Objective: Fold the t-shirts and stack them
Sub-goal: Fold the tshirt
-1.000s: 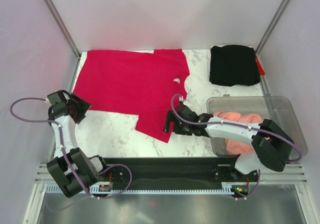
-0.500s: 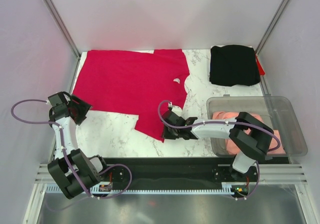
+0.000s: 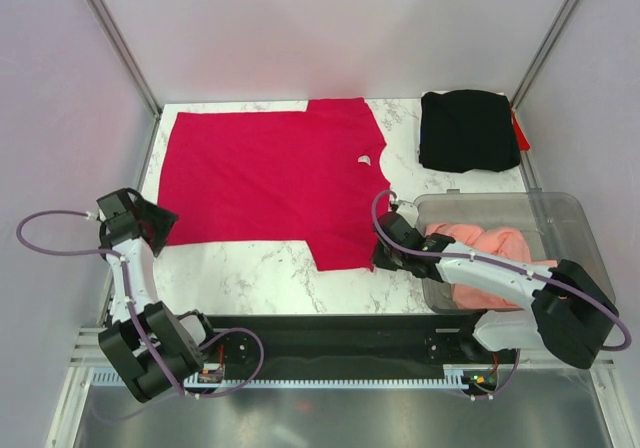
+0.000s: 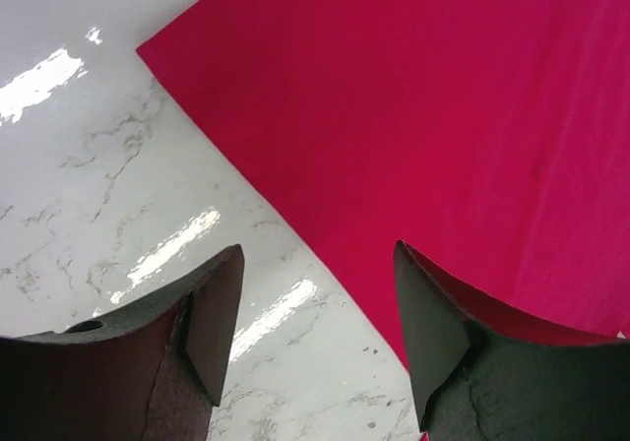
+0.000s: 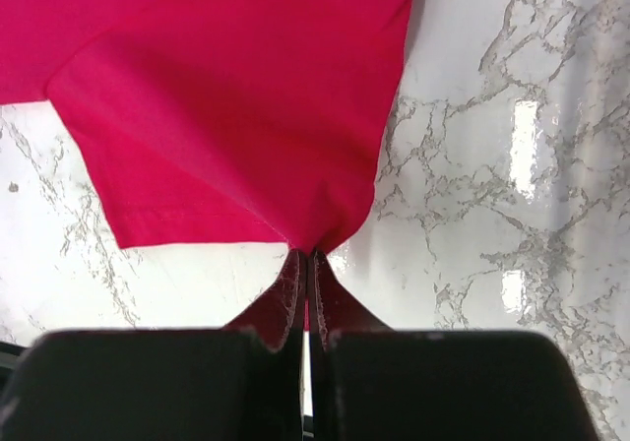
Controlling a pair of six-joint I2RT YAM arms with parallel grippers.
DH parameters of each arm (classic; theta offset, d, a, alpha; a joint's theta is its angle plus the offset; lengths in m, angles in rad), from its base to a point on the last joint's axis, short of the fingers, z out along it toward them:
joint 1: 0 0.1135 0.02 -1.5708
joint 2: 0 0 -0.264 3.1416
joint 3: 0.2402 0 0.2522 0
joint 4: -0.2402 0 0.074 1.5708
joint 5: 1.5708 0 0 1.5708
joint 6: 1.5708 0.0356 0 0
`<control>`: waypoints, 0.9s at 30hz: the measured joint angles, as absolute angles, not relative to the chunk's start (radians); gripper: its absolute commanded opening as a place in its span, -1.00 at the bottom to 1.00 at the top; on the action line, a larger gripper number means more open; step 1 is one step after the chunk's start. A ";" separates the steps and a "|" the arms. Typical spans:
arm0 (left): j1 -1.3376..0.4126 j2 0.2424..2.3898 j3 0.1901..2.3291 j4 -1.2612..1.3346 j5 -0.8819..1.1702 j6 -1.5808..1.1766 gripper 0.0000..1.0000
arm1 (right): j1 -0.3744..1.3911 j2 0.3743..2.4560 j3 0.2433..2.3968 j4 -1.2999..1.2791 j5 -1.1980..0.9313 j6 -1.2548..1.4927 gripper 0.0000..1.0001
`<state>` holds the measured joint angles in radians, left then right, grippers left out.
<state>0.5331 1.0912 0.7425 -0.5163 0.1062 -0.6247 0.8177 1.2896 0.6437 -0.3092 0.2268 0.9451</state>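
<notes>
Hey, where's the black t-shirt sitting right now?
In the top view, the black t-shirt lies folded at the far right corner of the table, just beyond the clear bin and right of the spread red t-shirt.

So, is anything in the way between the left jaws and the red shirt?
No, nothing visible is. The left jaws stand open right at the edge of the red t-shirt, with its edge and the marble table under them. The right jaws are shut on another corner.

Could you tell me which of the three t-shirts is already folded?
The black t-shirt at the far right corner: it is a compact rectangle, while the crimson t-shirt lies spread flat and the salmon-pink t-shirt is bunched in the clear bin.
</notes>
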 measured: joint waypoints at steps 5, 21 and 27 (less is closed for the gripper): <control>0.540 1.067 0.585 -0.484 0.038 -0.726 0.29 | 0.815 1.275 0.644 -0.341 0.223 0.906 -1.00; 0.628 1.202 0.579 -0.398 -0.124 -0.876 0.31 | 0.815 1.304 0.644 -0.359 0.170 0.849 -1.00; 0.629 1.435 0.710 -0.347 -0.124 -0.878 0.22 | 0.815 1.346 0.667 -0.360 0.142 0.820 -1.00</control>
